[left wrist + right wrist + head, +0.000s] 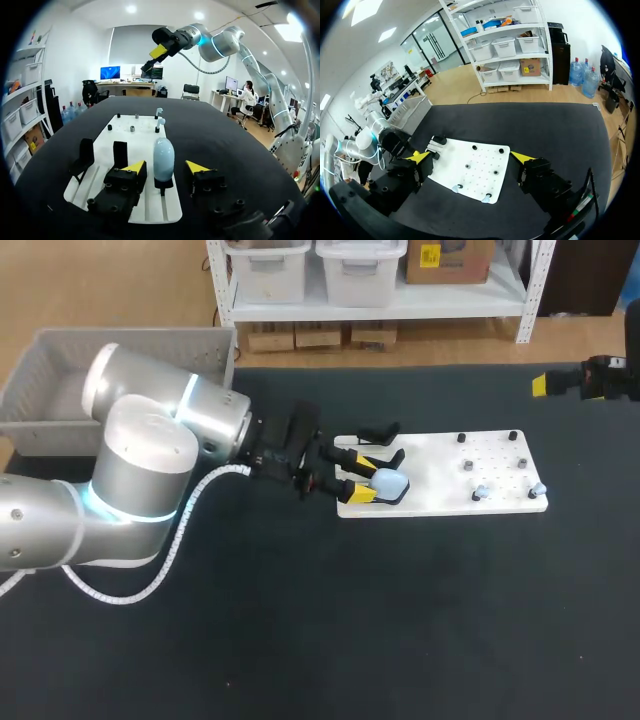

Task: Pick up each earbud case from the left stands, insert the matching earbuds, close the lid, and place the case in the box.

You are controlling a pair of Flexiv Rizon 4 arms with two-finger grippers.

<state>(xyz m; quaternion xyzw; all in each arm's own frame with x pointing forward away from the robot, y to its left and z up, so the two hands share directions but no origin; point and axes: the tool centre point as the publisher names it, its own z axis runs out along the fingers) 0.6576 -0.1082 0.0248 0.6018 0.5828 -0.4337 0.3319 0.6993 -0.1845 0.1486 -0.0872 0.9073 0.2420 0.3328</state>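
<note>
Start at the left of the head view: the grey box (130, 337) sits by the table's (350, 620) back-left corner. Your left arm (150, 460) comes in just in front of it and reaches toward the middle, ending at the left end of the white board (440, 502).

There your left gripper (362, 478) is partly closed, one yellow-tipped finger on each side of the pale blue earbud case (390, 482). In the left wrist view, the case stands upright with its lid closed on a black stand between the fingers. Both fingers are gripping the case. Beside it, out past one finger, are two more black stands (86, 155) in the same row, both bare.

Moving right along the board, you pass a few small dark pegs (467, 467). Then come the two pale earbuds (481, 492) near the board's right end, one close to its corner. Both are well apart from the case.

At the far right, your right gripper (471, 157) is spread wide. It hangs above the table's back-right corner, looking down on the board, well apart from the case and the earbuds.
</note>
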